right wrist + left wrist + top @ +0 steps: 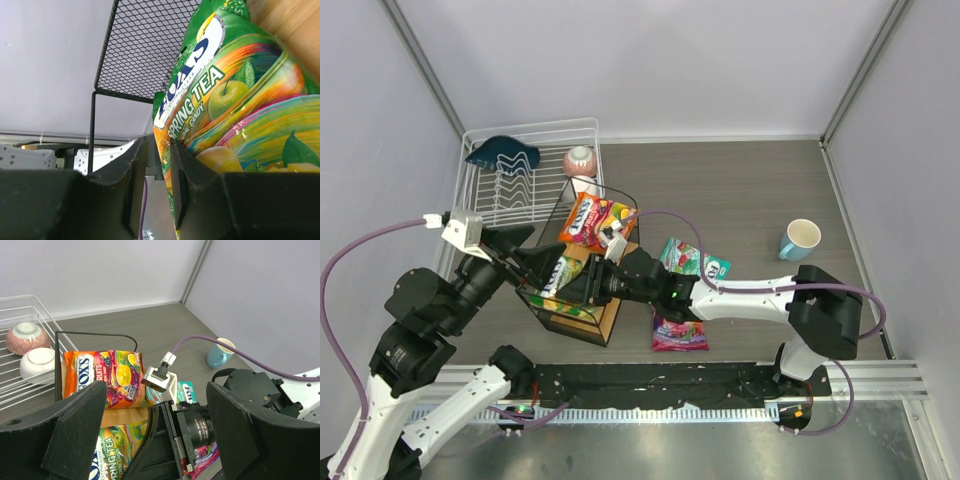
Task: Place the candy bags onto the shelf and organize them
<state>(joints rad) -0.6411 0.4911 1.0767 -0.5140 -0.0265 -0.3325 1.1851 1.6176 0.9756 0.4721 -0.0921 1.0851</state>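
The shelf [608,316] stands left of centre. The orange-red bag [595,220] lies on its upper board and also shows in the left wrist view [107,377]. The yellow-green bag [563,275] rests on the lower board. My right gripper [577,286] reaches into the shelf. In the right wrist view its jaws [159,150] stand narrowly apart around the yellow-green bag's [235,95] edge, with a gap on the left side. My left gripper [535,258] is wide open and empty beside the shelf's left end. The teal bag [692,260] and purple bag [678,333] lie on the table.
A white wire dish rack [530,180] at back left holds a blue item [502,153] and two bowls [580,160]. A light blue mug [800,238] stands at the right. The right arm's wrist [200,430] sits beyond my left fingers. Grey walls enclose the table.
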